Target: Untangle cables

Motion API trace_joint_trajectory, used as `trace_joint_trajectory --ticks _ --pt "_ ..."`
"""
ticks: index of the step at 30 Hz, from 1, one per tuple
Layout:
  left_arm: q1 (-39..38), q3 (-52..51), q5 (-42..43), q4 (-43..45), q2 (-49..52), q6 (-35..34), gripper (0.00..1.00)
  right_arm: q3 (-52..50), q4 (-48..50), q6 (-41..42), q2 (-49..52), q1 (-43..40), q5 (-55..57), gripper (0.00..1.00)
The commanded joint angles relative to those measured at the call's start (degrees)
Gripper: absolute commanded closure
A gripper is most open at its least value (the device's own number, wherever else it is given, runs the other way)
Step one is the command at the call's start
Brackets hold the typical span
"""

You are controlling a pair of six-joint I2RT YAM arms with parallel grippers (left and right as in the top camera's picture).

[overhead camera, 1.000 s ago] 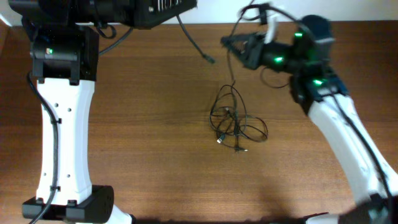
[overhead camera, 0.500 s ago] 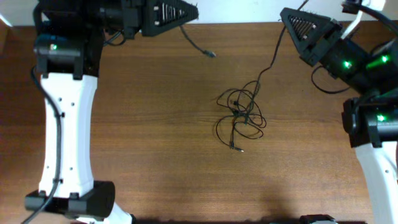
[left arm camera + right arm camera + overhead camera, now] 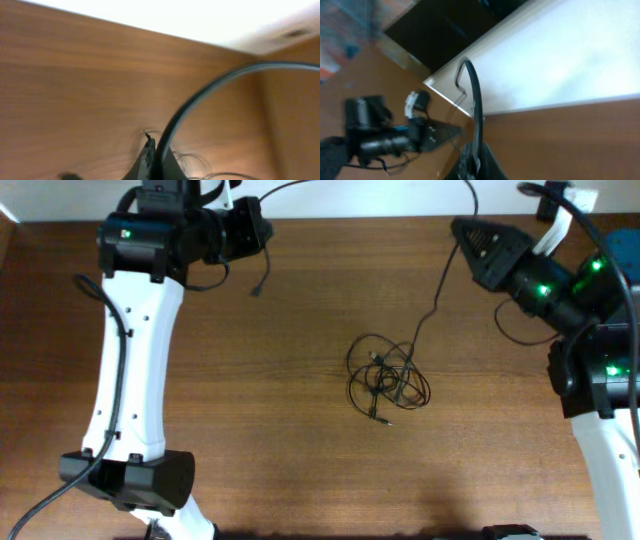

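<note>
Slanting from the tangled cables [image 3: 385, 380] toward the right fingers [image 3: 472, 236], one strand [image 3: 436, 298].

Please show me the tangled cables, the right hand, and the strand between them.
tangled cables [image 3: 385, 380]: overhead view, middle of the loops.
right hand [image 3: 460, 230]: overhead view, between its fingertips.
strand [image 3: 436, 305]: overhead view, midway along it.

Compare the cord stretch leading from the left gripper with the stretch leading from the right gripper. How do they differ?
The left cord is a short stub, while the right cord is a much longer run. The left cord ends in a free tip over bare wood, apart from the tangle; the right cord leads straight into that tangle. Both are thin and black, and each is pinched in shut jaws, at the left gripper and the right gripper.
</note>
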Motion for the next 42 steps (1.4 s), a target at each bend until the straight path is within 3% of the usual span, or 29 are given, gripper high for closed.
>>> trace_joint_trajectory --ticks 1,3,6,7,8,11,15,20,22,26,27,29,30,32,35,39,42 --pt "-0.9 0.5 -14.8 -3.6 -0.2 4.0 0.78 0.6 9.5 -0.3 -0.6 2.6 0.2 0.96" --pt "-0.9 0.5 -14.7 -5.6 -0.2 4.0 0.57 0.6 11.8 -5.9 -0.4 5.0 2.6 0.96" --pt "-1.0 0.5 -14.7 -7.9 -0.2 3.9 0.34 0.6 6.7 -20.0 1.2 9.0 5.9 0.96" --pt "-1.0 0.5 -14.7 -8.8 -0.2 3.9 0.20 0.6 4.4 -22.1 2.6 11.2 6.0 0.96" --pt "-1.0 0.5 -14.7 -9.2 -0.2 3.9 0.14 0.6 4.6 -22.1 3.0 12.1 5.0 0.96" --pt "-1.0 0.5 -14.7 -10.8 -0.2 3.9 0.08 0.6 13.1 -19.7 2.8 15.1 2.9 0.96" --pt "-0.9 0.5 -14.7 -13.7 -0.2 3.9 0.05 0.6 21.6 -17.0 2.3 16.4 6.8 0.96" --pt "-1.1 0.5 -14.1 -16.9 -0.2 3.9 0.10 0.6 5.0 -17.0 4.7 16.4 22.9 0.96" --pt "-2.0 0.5 -14.0 -17.4 -0.2 3.9 0.12 0.6 4.0 -15.5 6.1 16.3 21.2 0.96" --pt "-4.3 0.5 -13.8 -17.8 -0.2 5.3 0.13 0.6 14.8 -12.7 4.8 16.4 14.3 0.96" --pt "-5.0 0.5 -13.8 -17.8 -0.2 6.9 0.13 0.6 16.4 -13.6 4.3 16.4 13.2 0.96" --pt "-5.9 0.5 -13.8 -18.0 -0.2 7.9 0.11 0.6 13.0 -28.0 4.9 17.2 16.2 0.96" --pt "-6.3 0.5 -13.8 -17.8 -0.2 7.8 0.11 0.6 8.0 -36.0 5.6 17.8 21.5 0.96" --pt "-7.0 0.5 -13.8 -17.2 -0.2 7.8 0.10 0.6 0.3 -43.3 6.4 18.7 33.7 0.96" --pt "-7.1 0.5 -13.8 -16.4 -0.2 7.8 0.09 0.6 -0.2 -43.2 4.8 19.7 39.7 0.96" --pt "-7.1 0.5 -13.8 -16.3 -0.2 7.8 0.09 0.6 12.0 -43.2 -1.0 21.8 39.7 0.96" --pt "-7.1 0.5 -13.8 -16.4 0.0 7.8 0.09 0.6 15.9 -43.2 -4.0 22.7 39.7 0.96"
